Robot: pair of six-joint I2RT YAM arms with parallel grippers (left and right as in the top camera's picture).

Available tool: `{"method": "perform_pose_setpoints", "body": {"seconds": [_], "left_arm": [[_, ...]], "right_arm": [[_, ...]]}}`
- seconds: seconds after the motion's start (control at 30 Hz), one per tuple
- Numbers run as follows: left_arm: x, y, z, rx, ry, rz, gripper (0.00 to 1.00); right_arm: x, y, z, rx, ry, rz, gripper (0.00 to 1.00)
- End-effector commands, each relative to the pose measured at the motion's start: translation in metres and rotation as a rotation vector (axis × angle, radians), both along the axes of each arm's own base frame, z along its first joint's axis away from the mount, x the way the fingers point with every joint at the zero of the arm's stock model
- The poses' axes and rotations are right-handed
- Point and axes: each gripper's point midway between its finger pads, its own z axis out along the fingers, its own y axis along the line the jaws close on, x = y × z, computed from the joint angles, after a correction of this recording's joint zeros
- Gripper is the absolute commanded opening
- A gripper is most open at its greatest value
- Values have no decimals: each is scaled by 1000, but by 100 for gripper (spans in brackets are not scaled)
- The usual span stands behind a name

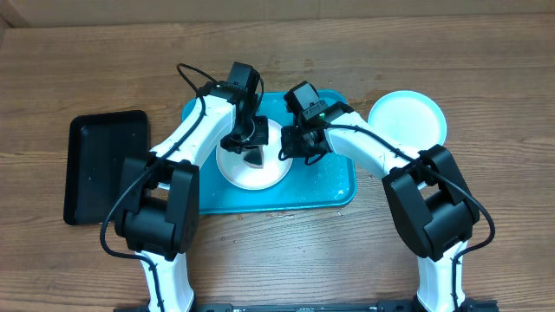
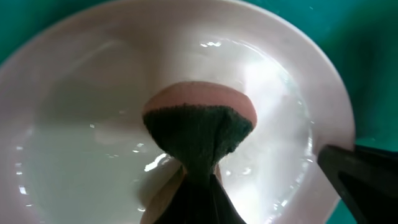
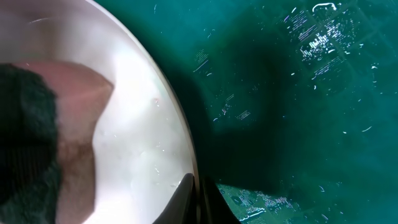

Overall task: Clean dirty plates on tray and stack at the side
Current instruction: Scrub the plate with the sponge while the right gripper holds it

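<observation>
A white plate point(image 1: 236, 171) lies in the middle of the turquoise tray point(image 1: 334, 186). My left gripper point(image 1: 251, 141) hangs over the plate, shut on a sponge point(image 2: 199, 124) that is pink with a dark green scouring face and presses onto the wet plate point(image 2: 81, 124). My right gripper point(image 1: 286, 149) is shut on the plate's right rim; in the right wrist view its fingertips point(image 3: 186, 190) pinch the rim point(image 3: 163, 106), one inside and one outside. A light blue plate point(image 1: 408, 120) rests on the table to the right of the tray.
A smaller black tray point(image 1: 106, 165) sits on the wooden table left of the turquoise one. The tray floor point(image 3: 298, 93) shows water streaks. One dark finger of the right gripper point(image 2: 364, 177) shows at the plate's edge in the left wrist view.
</observation>
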Motion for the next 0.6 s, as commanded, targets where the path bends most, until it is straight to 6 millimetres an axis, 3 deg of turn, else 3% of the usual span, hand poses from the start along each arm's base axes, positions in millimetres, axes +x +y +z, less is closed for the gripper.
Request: {"method": "perform_pose_setpoints", "body": {"seconds": [0.0,0.13,0.27,0.37,0.57], "left_arm": [[-13,-18,-7,-64,47,-33,4],[-13,-15,-20,-4,13,-45,4],[-12,4,-38,93,-24,-18,4],[-10,41,-43,279,-51,13,4],[-6,102,-24,589,-89,97,4]], "right_arm": [[-4,-4,-1,-19,5,-3,4],[-4,-4,-1,-19,5,-3,4],[-4,-4,-1,-20,6,-2,4],[-5,-5,-2,-23,10,-3,4],[-5,-5,-2,-23,9,-2,4]]}}
